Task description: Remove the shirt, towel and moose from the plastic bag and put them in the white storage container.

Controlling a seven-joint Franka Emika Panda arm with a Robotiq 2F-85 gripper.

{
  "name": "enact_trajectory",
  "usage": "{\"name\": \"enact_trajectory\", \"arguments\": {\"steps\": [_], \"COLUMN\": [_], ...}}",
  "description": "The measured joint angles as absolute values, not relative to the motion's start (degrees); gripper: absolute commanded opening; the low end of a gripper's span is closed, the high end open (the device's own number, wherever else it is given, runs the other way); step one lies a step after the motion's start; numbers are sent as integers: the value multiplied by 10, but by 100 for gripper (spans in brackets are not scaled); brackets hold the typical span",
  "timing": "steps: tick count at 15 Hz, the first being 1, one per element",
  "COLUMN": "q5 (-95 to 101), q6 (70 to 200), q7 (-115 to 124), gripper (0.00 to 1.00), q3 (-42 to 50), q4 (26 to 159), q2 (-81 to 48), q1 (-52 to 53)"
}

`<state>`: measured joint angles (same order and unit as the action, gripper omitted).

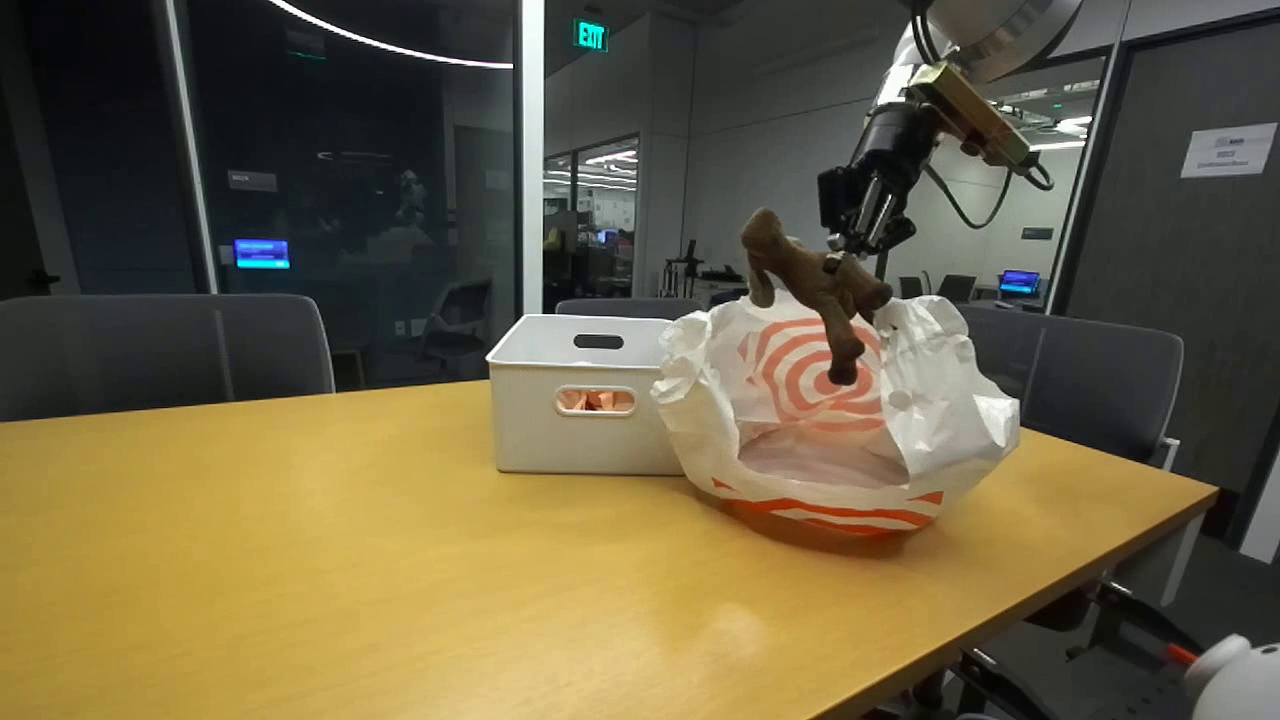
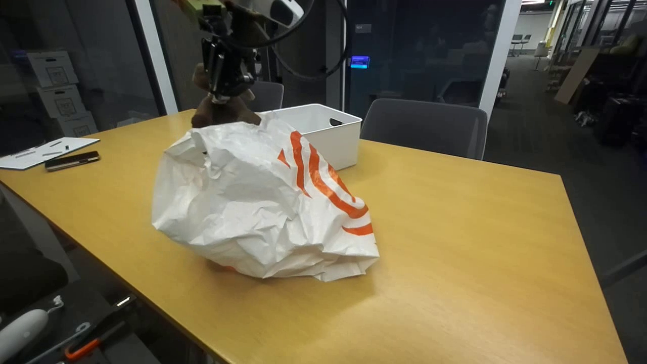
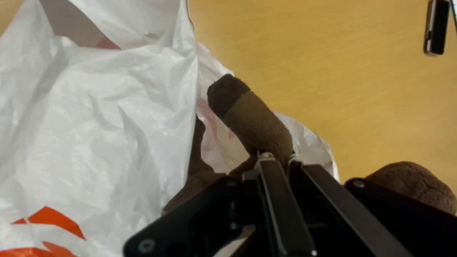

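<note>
- Okay, step looks to be the moose point(image 1: 805, 275): fingers point(image 3: 282, 207) clamped on it at the mouth of the plastic bag point(image 2: 263, 202).
- Wrist view: bag hides part of it; touching or not, I can't tell.
- Orange cloth point(image 1: 595, 401) shows inside the white box point(image 1: 590, 445); which item, unclear.
- Next, I'd lift higher, shift over the box without dragging the bag, release.

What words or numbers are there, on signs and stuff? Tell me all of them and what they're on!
"EXIT": on the green lit sign.
White paper on the dark door: too small to read.
Blue screen: too blurred to read.
Grey plaque: too small to read.
Stacked boxes: printing too blurred to read.
White sheet: dark marks, nothing readable.
Plastic bag: orange-red shapes, no words that I can see.
</note>
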<state>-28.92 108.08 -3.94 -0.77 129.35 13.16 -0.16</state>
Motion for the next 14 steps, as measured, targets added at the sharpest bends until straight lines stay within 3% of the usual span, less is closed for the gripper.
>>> {"name": "enact_trajectory", "arguments": {"steps": [8, 14], "q5": [-342, -223], "q6": [1269, 1397], "q7": [-139, -84], "gripper": [8, 8], "q3": [-16, -69], "q4": [1309, 1279], "q2": [156, 120], "q1": [26, 61]}}
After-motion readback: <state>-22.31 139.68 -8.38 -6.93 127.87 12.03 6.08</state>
